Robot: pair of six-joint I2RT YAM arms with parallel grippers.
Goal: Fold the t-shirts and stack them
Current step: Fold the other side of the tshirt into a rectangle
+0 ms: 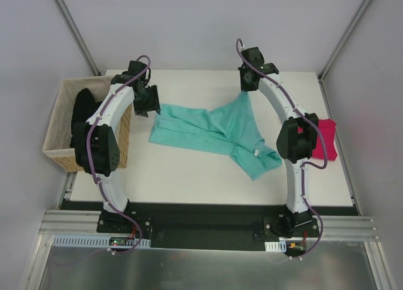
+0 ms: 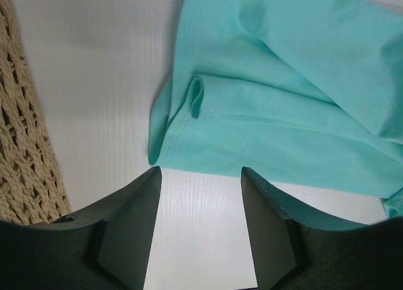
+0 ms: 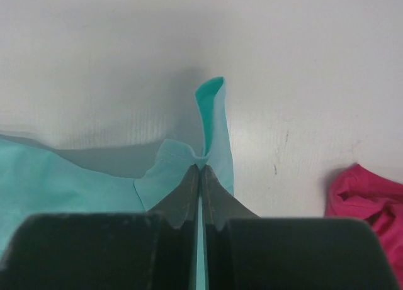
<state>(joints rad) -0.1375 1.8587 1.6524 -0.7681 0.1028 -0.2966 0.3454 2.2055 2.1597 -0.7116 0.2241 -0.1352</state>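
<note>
Across the top view, the white table (image 1: 189, 183) sits between pale grey walls, with slanted metal posts (image 1: 73, 29) rising at its far corners and a metal rail (image 1: 346, 227) along the near edge, where both arm bases are bolted. Up close the surface looks matte and faintly ribbed.

A teal t-shirt (image 1: 214, 129) lies rumpled across the middle of the table. My right gripper (image 3: 200, 167) has its jaws pinched tight on a fold at that shirt's far edge, which stands up in a peak. My left gripper (image 2: 200, 177) hangs with jaws well apart, holding nothing, just beside the shirt's left edge.

A magenta t-shirt (image 1: 327, 139) lies at the table's right edge. Black t-shirts (image 1: 79, 111) sit in the woven basket (image 1: 60, 155) on the left.

1 small white tag (image 1: 257, 151) shows at the teal collar; I cannot read it.
</note>
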